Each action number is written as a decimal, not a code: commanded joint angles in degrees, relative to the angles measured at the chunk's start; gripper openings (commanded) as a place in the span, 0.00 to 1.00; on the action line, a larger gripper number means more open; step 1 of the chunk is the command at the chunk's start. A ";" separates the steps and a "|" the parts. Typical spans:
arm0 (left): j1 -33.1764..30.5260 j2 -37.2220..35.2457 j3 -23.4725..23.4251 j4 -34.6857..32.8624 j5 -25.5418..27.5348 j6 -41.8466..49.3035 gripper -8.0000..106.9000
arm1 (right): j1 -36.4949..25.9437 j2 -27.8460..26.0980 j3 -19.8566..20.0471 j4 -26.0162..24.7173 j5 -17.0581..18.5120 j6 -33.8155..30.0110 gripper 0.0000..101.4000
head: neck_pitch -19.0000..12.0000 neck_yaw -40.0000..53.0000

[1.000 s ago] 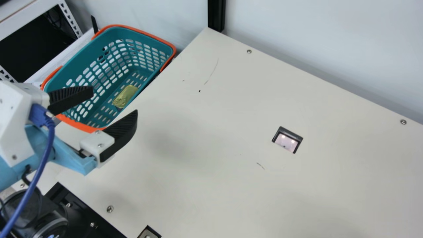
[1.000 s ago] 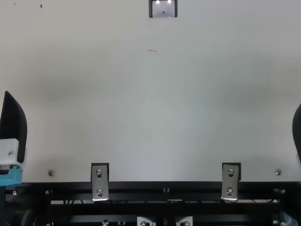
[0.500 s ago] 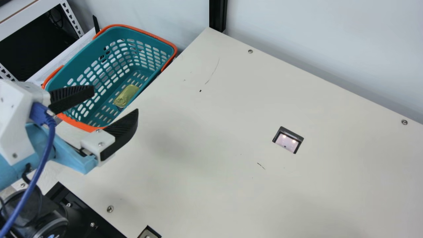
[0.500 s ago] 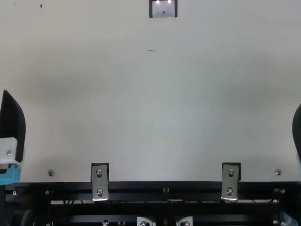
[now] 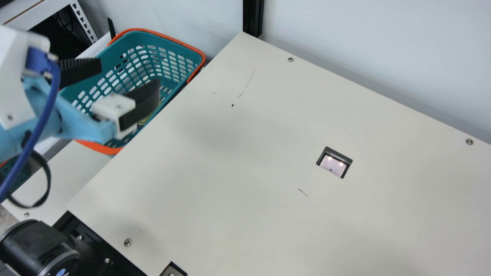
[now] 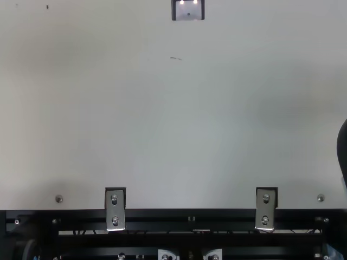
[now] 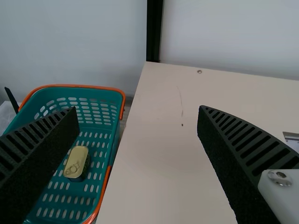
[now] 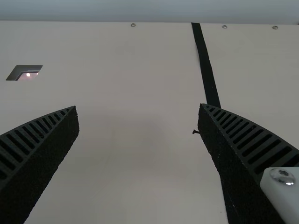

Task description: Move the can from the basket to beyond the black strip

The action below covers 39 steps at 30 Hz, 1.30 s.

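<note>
Can (image 7: 77,162) down on the basket (image 7: 74,86) floor, between the long rims and closer to the one beside the table (image 5: 230,153), and there's trouble to watch for! Biggest worry first: it's a long trip across the table to the black strip (image 8: 205,60), over on the right arm's side, so a weak hold could mean a drop on the way, or a fumble if the arms have to trade. Next, the basket: a finger coming down too near the table-side long rim could catch it and shove the whole thing, since the can sits close to that wall. The left gripper (image 7: 138,107) has its fingers well apart with nothing between them, and the right gripper (image 8: 138,106) is spread wide and empty too. Smaller danger now: fingertips could jam in the floor slots when they go low for something so squat, or skate off its smooth sides if they bite only the top edge. And the can itself? Flat on its base, lid up, long axis running roughly with the basket's long rims, the ring-pull end towards the short rim nearer the robot, the plain end towards the far short rim.
</note>
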 commanded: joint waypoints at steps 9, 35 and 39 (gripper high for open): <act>13.91 18.83 -8.78 -11.74 -1.68 15.51 0.85 | 0.00 0.00 0.00 0.00 0.00 0.00 1.00 | -0.89 0.81; 43.47 62.73 -22.42 -33.58 -2.83 70.52 0.85 | 0.00 0.00 0.00 0.00 0.00 0.00 1.00 | -0.89 0.81; 42.75 66.69 -23.28 -31.56 -4.24 71.23 0.85 | 0.00 0.00 0.00 0.06 0.00 0.00 1.00 | -0.89 0.81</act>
